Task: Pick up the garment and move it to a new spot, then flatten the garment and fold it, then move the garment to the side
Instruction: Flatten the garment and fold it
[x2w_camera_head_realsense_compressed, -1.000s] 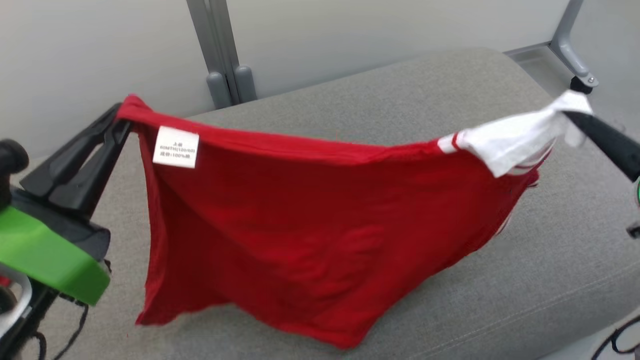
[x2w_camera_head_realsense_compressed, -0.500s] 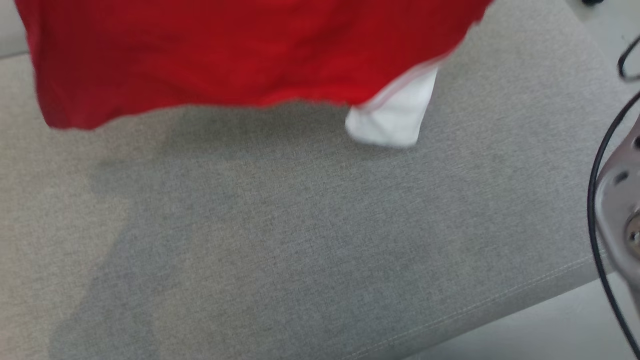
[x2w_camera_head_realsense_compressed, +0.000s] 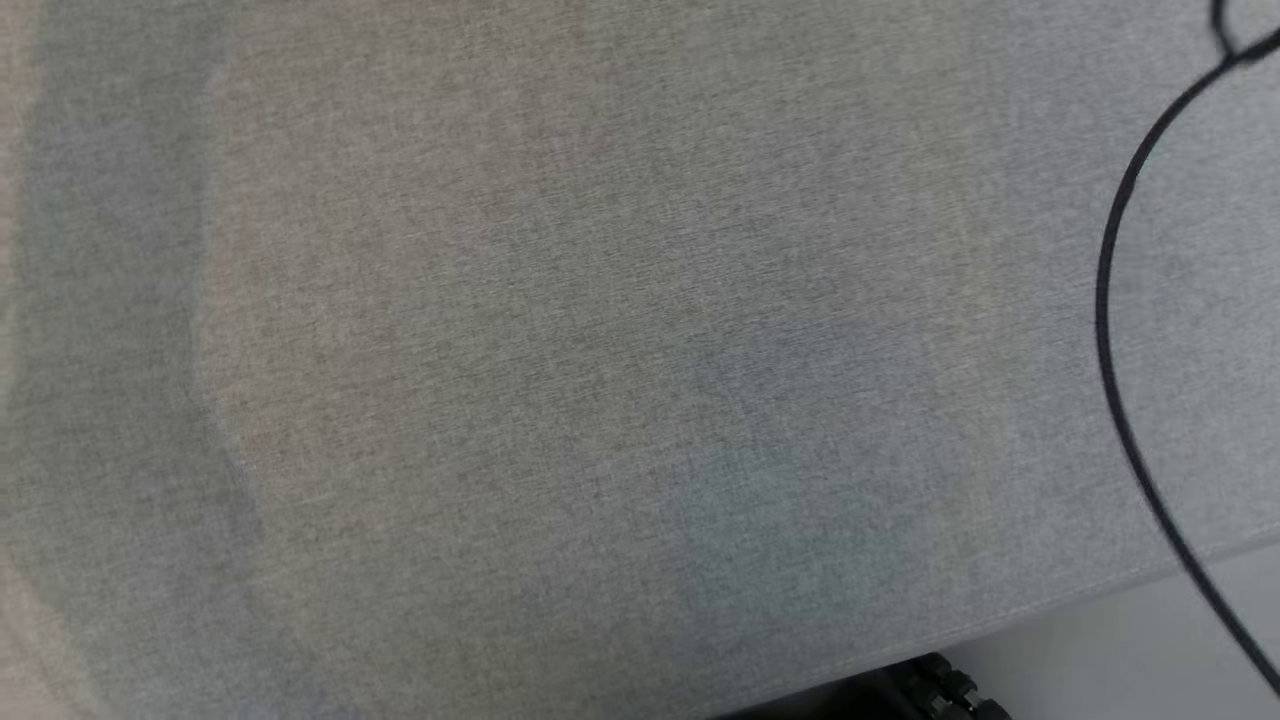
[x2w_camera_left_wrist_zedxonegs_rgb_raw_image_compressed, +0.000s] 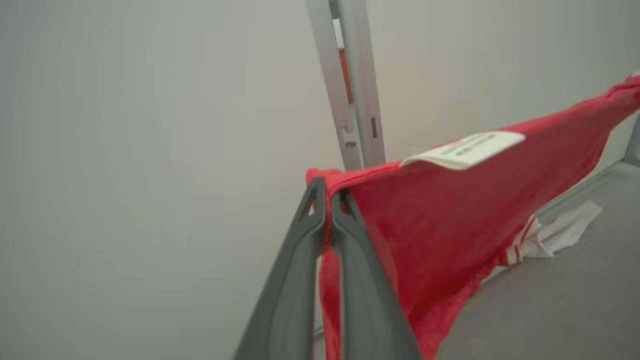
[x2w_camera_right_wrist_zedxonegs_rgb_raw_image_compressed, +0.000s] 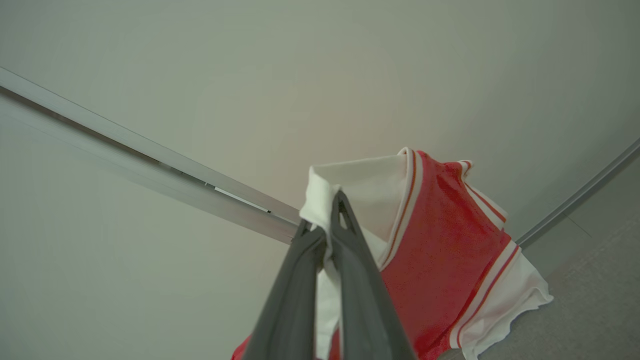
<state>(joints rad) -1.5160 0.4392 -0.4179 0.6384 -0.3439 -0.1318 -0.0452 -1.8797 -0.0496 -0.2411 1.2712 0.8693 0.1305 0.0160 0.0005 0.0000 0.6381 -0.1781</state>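
Garment (x2w_camera_left_wrist_zedxonegs_rgb_raw_image_compressed: 450, 210) hanging, grey cushion (x2w_camera_head_realsense_compressed: 600, 350) perhaps, pale wall (x2w_camera_left_wrist_zedxonegs_rgb_raw_image_compressed: 125, 125)

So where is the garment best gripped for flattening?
Probably the two ends of its top edge, each from its own side: the left pincer pinches the red corner by the label, the right pincer the white end, and the garment hangs spread between.

My left gripper (x2w_camera_left_wrist_zedxonegs_rgb_raw_image_compressed: 327, 195) has its two fingers (x2w_camera_left_wrist_zedxonegs_rgb_raw_image_compressed: 295, 280) pressed together, a red edge of the shirt (x2w_camera_left_wrist_zedxonegs_rgb_raw_image_compressed: 450, 210) pinched near the tips. My right gripper (x2w_camera_right_wrist_zedxonegs_rgb_raw_image_compressed: 327, 215) is closed too, clamped on the shirt's white sleeve.
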